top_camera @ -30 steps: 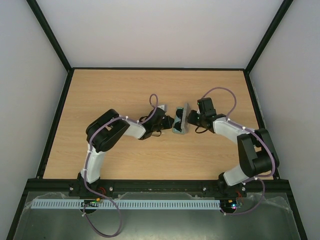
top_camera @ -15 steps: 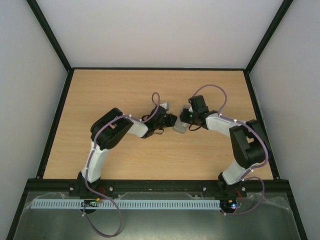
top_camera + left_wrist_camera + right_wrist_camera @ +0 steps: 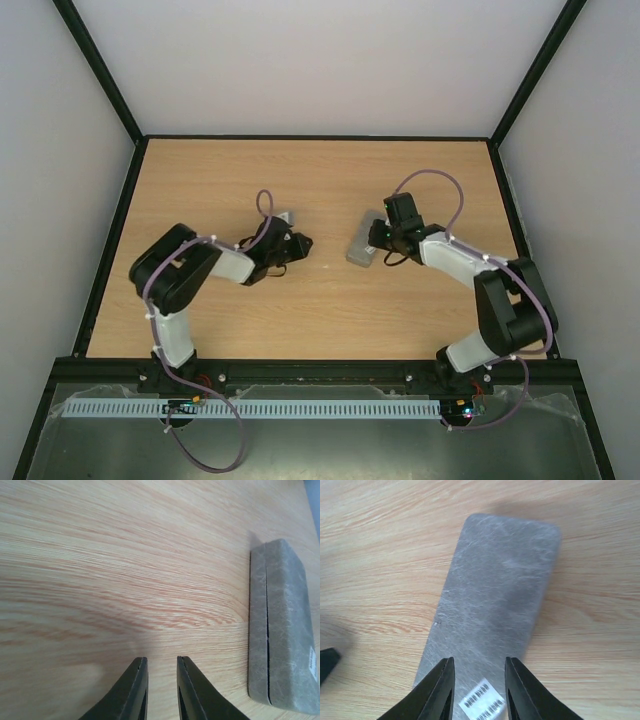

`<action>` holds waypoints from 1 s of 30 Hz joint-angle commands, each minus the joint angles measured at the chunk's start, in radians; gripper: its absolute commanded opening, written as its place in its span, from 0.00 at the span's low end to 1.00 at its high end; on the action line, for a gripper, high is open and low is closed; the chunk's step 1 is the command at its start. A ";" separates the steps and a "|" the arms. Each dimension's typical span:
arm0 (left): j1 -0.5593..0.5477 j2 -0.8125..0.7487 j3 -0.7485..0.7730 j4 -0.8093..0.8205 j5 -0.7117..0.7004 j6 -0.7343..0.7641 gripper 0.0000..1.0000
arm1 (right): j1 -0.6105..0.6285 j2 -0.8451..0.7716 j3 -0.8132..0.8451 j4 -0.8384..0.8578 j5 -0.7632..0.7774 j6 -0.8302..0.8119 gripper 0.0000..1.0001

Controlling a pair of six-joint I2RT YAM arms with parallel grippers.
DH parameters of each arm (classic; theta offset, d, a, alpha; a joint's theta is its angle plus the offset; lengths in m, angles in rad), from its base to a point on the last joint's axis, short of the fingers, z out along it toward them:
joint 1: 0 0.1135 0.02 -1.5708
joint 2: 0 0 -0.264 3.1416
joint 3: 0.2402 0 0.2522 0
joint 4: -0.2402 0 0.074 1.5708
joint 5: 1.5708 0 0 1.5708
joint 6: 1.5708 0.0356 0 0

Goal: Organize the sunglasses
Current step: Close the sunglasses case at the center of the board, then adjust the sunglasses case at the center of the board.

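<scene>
Table (image 3: 250,190): pale wood-grain laminate with long reddish streaks, flat and matte.

Case (image 3: 360,249): grey oblong with rounded corners. It lies flat near the middle of the table, with its long axis running roughly 1 to 7 o'clock seen from overhead. The surface looks like felt or brushed fabric, crossed by fine pale fibres. It is shut: in the left wrist view the two halves meet along a thin dark seam (image 3: 268,630) down the side wall. A small white barcode label (image 3: 481,702) sits on the lid at the 6 o'clock end in the right wrist view.

Sunglasses: not visible in any view. With the case closed, I cannot tell what it holds.

Left gripper (image 3: 161,659): dark, smooth, tapering fingers with only a narrow slit between them and nothing in it. It sits over bare wood. From overhead the case lies at its 3 o'clock, clearly apart from it.

Right gripper (image 3: 479,661): same dark fingers, parted a moderate way and gripping nothing. They sit over the label end of the lid, one finger on each side of the label. I cannot tell whether the tips touch the fabric.
</scene>
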 commanded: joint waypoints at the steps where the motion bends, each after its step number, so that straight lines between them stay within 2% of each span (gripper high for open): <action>1: 0.004 -0.129 -0.035 -0.092 -0.042 0.036 0.20 | -0.035 -0.070 -0.035 -0.114 0.140 0.014 0.30; 6: -0.008 -0.138 -0.038 -0.073 -0.007 0.019 0.20 | -0.148 -0.013 -0.022 -0.110 0.130 0.000 0.28; 11: -0.032 -0.126 -0.044 -0.070 0.001 0.006 0.19 | -0.224 0.167 0.148 -0.140 0.070 0.004 0.22; 18: -0.035 -0.193 -0.113 -0.096 -0.040 0.017 0.19 | -0.213 0.301 0.238 -0.086 -0.033 0.009 0.22; 30: -0.031 -0.237 -0.172 -0.078 -0.043 0.008 0.18 | -0.043 0.412 0.330 -0.076 -0.038 -0.023 0.24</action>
